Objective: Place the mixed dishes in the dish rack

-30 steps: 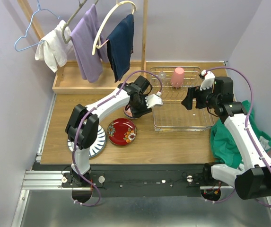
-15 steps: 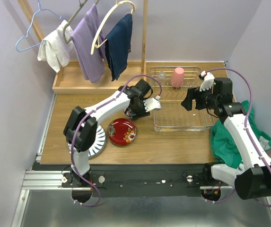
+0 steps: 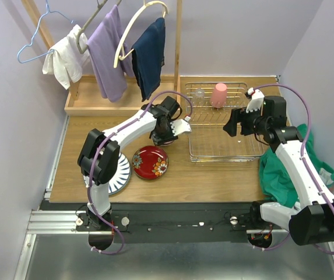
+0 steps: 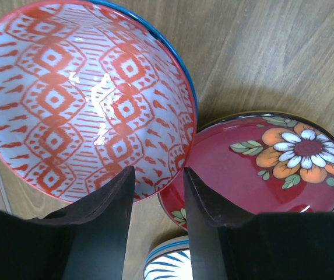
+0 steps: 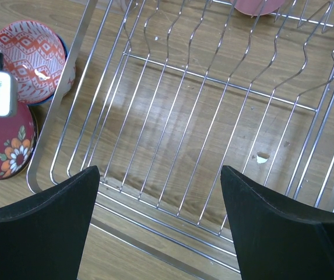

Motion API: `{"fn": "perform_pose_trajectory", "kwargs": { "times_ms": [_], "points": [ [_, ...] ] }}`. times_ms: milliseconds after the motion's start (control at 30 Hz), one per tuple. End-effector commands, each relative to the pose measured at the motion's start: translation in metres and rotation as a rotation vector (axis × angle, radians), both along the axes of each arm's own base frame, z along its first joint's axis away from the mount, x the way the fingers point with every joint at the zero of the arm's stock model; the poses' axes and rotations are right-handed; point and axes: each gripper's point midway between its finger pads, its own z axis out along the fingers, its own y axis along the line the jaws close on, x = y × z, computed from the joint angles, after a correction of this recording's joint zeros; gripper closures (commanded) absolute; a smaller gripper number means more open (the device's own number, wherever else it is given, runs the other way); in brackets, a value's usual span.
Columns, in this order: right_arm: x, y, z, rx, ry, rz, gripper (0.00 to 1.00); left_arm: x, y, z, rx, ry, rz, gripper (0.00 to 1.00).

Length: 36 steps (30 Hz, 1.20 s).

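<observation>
- Red-and-white patterned bowl [image 4: 67, 99] sits on the wooden table [image 3: 85, 151], just outside the dish rack's [image 3: 225, 158] left side and close beside the red floral plate [image 3: 150, 162].
- Left gripper [image 4: 158, 172] straddles the bowl's rim, one finger inside and one outside. Its jaws are narrow, with a gap showing, and are not clamped.
- Right gripper [image 5: 160, 172] hangs spread wide over the rack's wire floor, with nothing between its fingers.
- Pink cup [image 3: 218, 95] stands at the rack's far side.
- Blue-striped white plate [image 3: 120, 175] lies left of the floral plate, partly under the left arm.
</observation>
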Motion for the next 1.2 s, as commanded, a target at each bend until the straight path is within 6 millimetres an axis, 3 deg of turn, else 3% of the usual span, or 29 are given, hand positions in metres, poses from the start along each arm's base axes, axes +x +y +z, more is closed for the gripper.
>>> {"fn": "perform_pose_trajectory", "kwargs": {
  "times_ms": [0, 400, 667, 900, 1067, 1167],
  "points": [
    [0.003, 0.002, -0.002, 0.039, 0.012, -0.013, 0.08, -0.01, 0.007, -0.009, 0.022, 0.043, -0.026, 0.54],
    [0.001, 0.002, -0.004, 0.046, 0.013, -0.021, 0.09, -0.009, -0.001, 0.007, -0.009, 0.047, -0.013, 0.82],
    [-0.001, 0.001, -0.008, 0.052, 0.013, -0.027, 0.09, -0.009, 0.0, 0.021, -0.021, 0.036, 0.0, 0.91],
    [0.0, 0.001, -0.008, 0.054, 0.011, -0.029, 0.09, 0.005, -0.009, 0.053, -0.063, -0.034, 0.024, 0.99],
    [-0.001, -0.001, -0.01, 0.053, 0.013, -0.036, 0.09, 0.005, -0.012, 0.072, -0.073, -0.064, 0.017, 1.0],
    [0.0, -0.003, -0.01, 0.047, 0.015, -0.046, 0.09, 0.003, -0.018, 0.095, -0.117, -0.09, 0.01, 1.0]
  ]
}}
